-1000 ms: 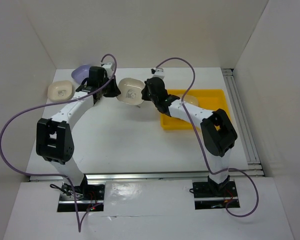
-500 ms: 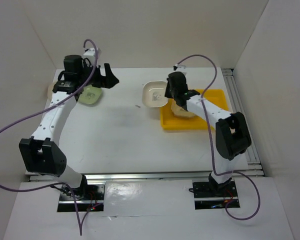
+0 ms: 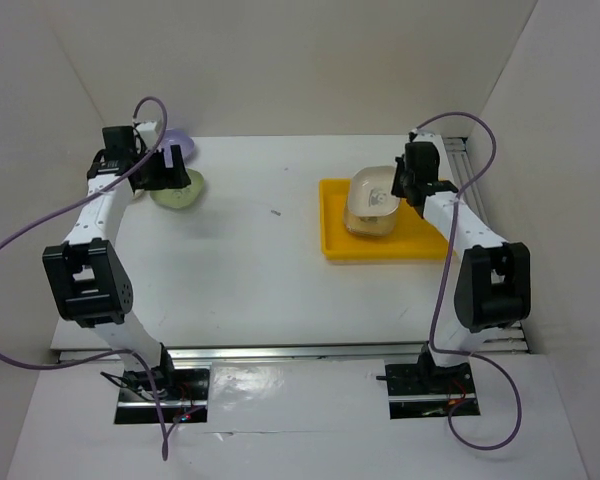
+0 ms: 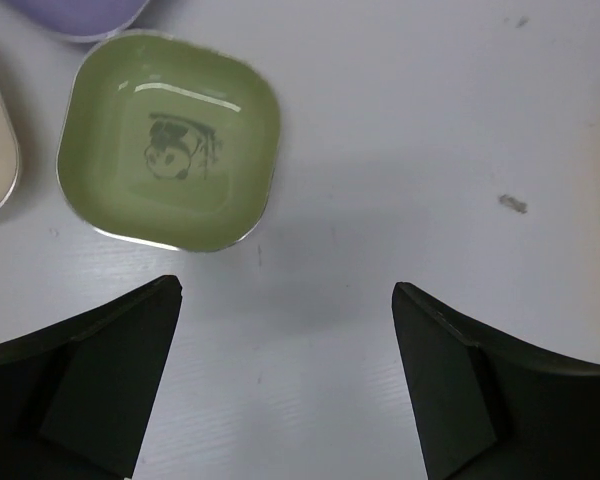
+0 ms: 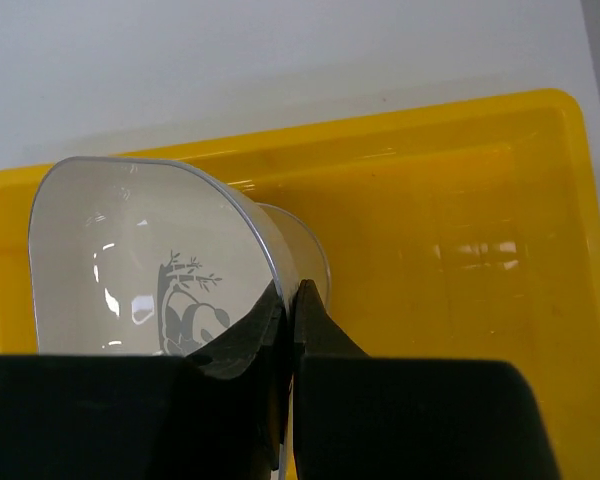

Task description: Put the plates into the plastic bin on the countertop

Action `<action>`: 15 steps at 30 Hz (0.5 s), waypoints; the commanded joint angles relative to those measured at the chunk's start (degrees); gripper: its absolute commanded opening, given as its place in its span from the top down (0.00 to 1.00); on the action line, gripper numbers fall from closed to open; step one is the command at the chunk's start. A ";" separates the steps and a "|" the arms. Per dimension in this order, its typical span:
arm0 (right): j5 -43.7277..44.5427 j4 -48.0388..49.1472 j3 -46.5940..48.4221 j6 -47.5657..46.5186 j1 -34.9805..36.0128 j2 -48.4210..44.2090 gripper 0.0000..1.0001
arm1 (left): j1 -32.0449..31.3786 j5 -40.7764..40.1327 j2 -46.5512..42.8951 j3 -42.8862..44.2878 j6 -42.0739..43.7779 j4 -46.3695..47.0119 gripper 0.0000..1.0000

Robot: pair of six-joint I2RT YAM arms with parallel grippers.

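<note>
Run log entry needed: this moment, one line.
left fingers open near green square plate | right fingers gripping cream square plate over yellow plastic bin

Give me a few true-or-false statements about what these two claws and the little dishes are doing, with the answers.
1. The right gripper pinches a pale plate by its rim over the yellow bin. True.
2. The left gripper is shut on the green plate. False: its jaws stand open and the green plate lies untouched on the countertop.
3. The green plate sits inside the bin. False: it lies on the countertop, on the left arm's side.
4. The held plate bears a panda drawing. True.
</note>
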 commanded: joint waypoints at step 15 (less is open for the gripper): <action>-9.46 7.98 -1.55 -0.77 3.25 -9.82 0.00 | 2.63 -4.22 2.52 -4.39 -3.25 6.66 0.00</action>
